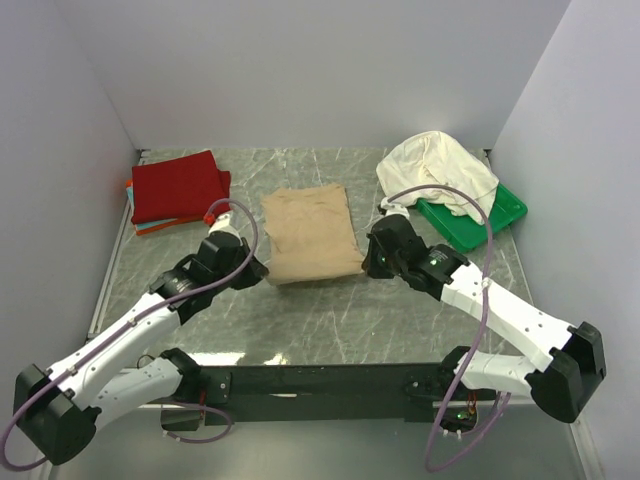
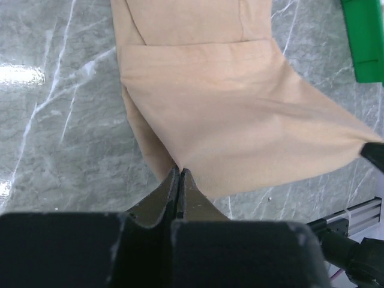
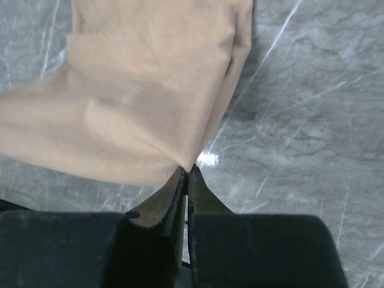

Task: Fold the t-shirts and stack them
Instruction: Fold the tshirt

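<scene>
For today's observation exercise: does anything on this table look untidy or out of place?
Yes: the cream-white t-shirt lies crumpled in a heap, partly over the green tray at the far right. By contrast, the red t-shirt at far left sits neatly folded, and the tan t-shirt is mostly flat.

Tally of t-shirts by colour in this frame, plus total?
tan t-shirt: 1
cream-white t-shirt: 1
red t-shirt: 1
orange t-shirt, only an edge showing under the red: 1
teal t-shirt, only an edge showing under the red: 1
Total: 5
</scene>
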`<action>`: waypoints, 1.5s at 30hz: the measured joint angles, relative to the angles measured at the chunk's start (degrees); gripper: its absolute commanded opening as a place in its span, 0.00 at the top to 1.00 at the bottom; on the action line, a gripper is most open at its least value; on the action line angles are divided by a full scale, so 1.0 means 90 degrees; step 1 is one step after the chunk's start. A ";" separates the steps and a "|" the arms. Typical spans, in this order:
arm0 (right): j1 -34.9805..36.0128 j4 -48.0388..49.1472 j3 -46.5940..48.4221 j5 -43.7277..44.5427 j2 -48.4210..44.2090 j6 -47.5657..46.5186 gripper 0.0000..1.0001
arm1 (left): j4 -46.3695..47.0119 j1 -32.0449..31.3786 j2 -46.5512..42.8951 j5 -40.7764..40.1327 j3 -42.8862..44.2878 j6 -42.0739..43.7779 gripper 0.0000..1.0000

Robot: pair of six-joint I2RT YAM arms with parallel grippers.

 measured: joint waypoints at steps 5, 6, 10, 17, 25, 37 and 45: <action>-0.0226 0.0010 0.0357 0.0092 0.0260 -0.0056 1.00 | 0.0136 0.0000 0.0510 0.0058 0.0100 0.0010 1.00; -0.0311 0.0017 0.0464 0.0095 0.0374 -0.0085 1.00 | 0.0216 0.0000 0.0646 0.0063 0.0180 0.0034 1.00; -0.0590 0.0053 0.0901 0.0095 0.0867 -0.0226 1.00 | 0.0469 0.0022 0.1081 0.0097 0.0612 0.0185 1.00; -0.1049 0.0080 0.1770 0.0066 0.1715 -0.0488 1.00 | 0.1209 0.0549 0.1836 0.0500 0.0981 0.0430 1.00; -0.1384 0.0061 0.2905 0.0012 0.2747 -0.0760 1.00 | 0.1732 0.1280 0.2701 0.1144 0.1292 0.0665 1.00; -0.1668 -0.0253 0.4954 -0.0180 0.4420 -0.1088 1.00 | 0.2256 0.2125 0.4126 0.1919 0.2052 0.0862 1.00; -0.1863 -0.0427 0.6460 -0.0352 0.5683 -0.1263 1.00 | 0.2545 0.2555 0.5207 0.2365 0.2693 0.0869 1.00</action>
